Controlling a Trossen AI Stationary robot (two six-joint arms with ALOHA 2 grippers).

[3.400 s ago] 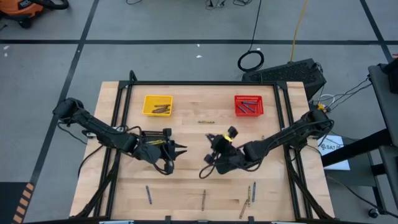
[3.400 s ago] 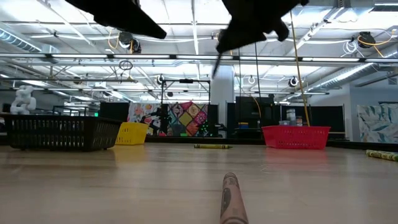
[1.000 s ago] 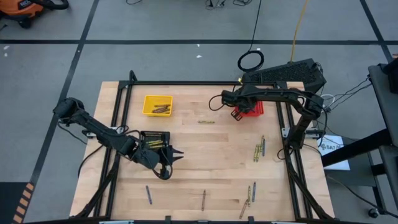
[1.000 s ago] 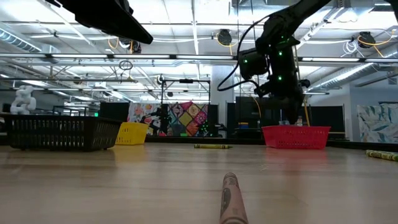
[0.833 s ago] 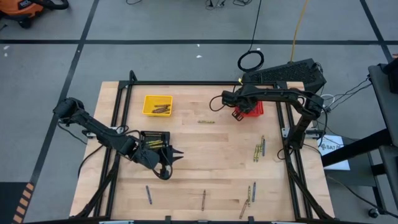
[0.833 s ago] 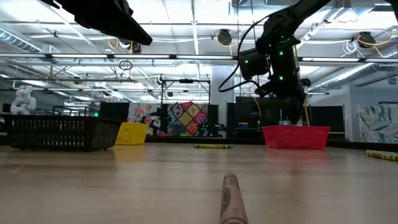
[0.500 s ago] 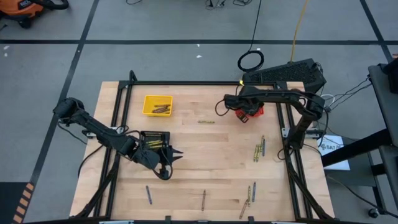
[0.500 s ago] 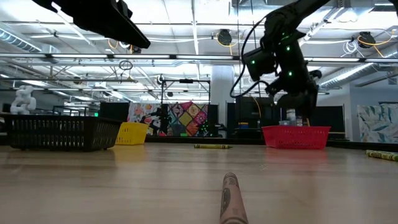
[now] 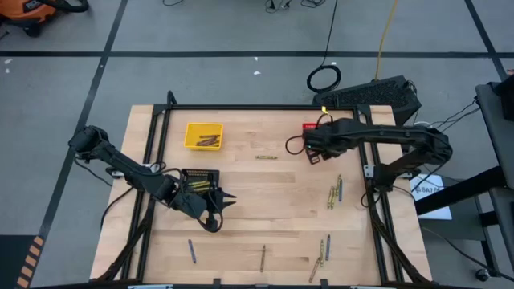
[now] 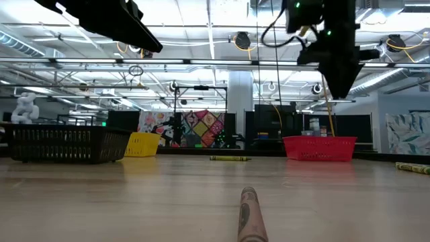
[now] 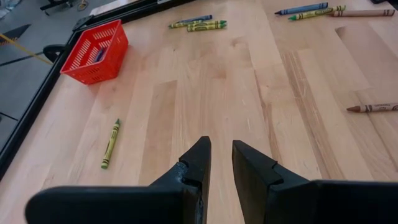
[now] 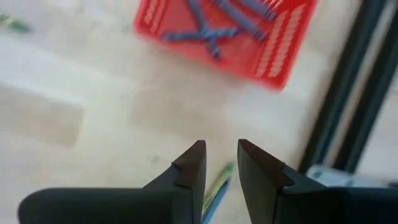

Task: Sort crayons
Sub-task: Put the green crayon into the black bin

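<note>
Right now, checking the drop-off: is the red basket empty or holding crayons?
Holding crayons: the right wrist view shows several blue crayons lying inside the red basket.

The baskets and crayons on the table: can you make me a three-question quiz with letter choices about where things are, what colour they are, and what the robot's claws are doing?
1. Where does the lone yellow-green crayon lie?
A. inside the black basket
B. on the bare wood between the yellow basket and the red basket
C. on the floor

2. What colour are the crayons in the red basket?
A. blue
B. brown
C. yellow-green

3. What is the right gripper holding?
A. a blue crayon
B. a basket
C. nothing

Answers: 1 B, the high view shows it alone on the table between those two baskets. 2 A, the right wrist view shows blue sticks inside. 3 C, the gap between its fingers is empty.
</note>
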